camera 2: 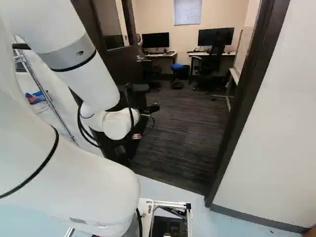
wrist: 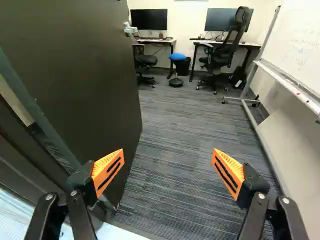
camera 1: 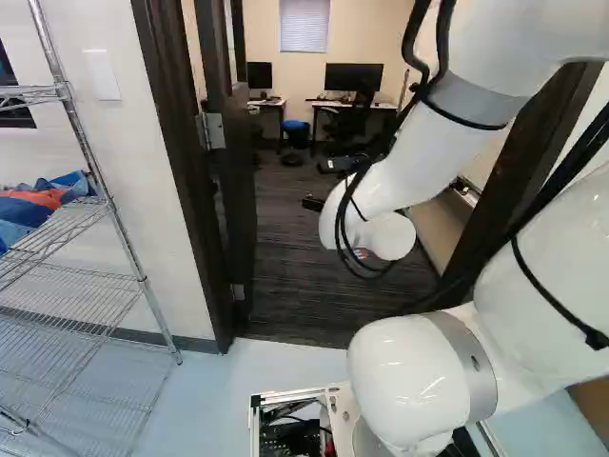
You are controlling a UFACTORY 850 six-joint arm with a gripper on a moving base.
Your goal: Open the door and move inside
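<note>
Potentially, an off-centre drive forward jams the arm (camera 1: 433,152) against the frame (camera 2: 243,98) or knocks the door (wrist: 80,75), already swung inward. The door hangs from the frame's hinged edge, close beside one finger of the end effector (wrist: 168,155), which is spread wide, gripping nothing, at the doorway.
</note>
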